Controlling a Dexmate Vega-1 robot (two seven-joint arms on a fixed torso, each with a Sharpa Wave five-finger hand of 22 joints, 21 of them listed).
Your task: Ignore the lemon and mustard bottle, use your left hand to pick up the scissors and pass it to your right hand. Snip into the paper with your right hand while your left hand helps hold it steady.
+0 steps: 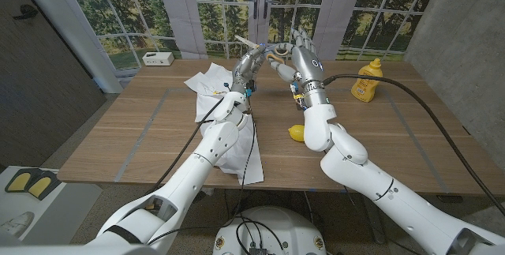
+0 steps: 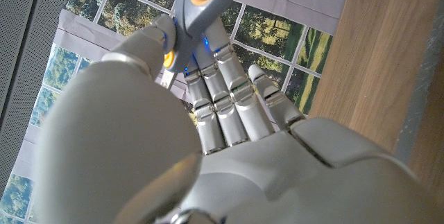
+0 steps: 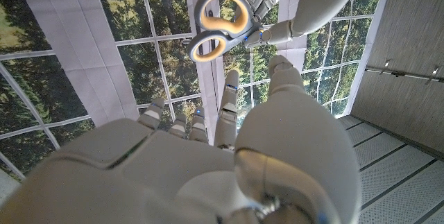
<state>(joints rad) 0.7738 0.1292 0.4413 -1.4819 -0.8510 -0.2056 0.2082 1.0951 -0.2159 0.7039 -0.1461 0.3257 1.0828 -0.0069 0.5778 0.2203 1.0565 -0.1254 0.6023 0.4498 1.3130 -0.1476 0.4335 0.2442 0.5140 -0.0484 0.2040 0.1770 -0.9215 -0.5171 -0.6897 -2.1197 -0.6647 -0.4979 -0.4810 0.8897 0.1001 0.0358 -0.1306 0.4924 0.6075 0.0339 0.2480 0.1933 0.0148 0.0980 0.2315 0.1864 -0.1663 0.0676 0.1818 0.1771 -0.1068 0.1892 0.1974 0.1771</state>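
Up above the far half of the wooden table (image 1: 158, 140), the head view shows both hands raised and close together. The left hand (image 1: 248, 67) grips the scissors (image 1: 254, 46), blades slanting up and away to the left, handles toward the right hand (image 1: 304, 56), whose fingers are spread and hold nothing. White paper (image 1: 229, 133) lies on the table under the left arm, a crumpled part further back. A lemon (image 1: 296, 133) sits beside the right forearm, and a mustard bottle (image 1: 365, 81) stands well apart to the right. A small white box (image 1: 158, 58) rests on the table's far left corner.

From the left wrist, the left hand (image 2: 208, 113) pinches the scissors (image 2: 201, 2) between thumb and fingers.

From the right wrist, the right hand (image 3: 208, 148) is spread and empty, fingertips just short of the grey and orange scissors (image 3: 220, 24) handles, which the left hand (image 3: 305, 2) holds.
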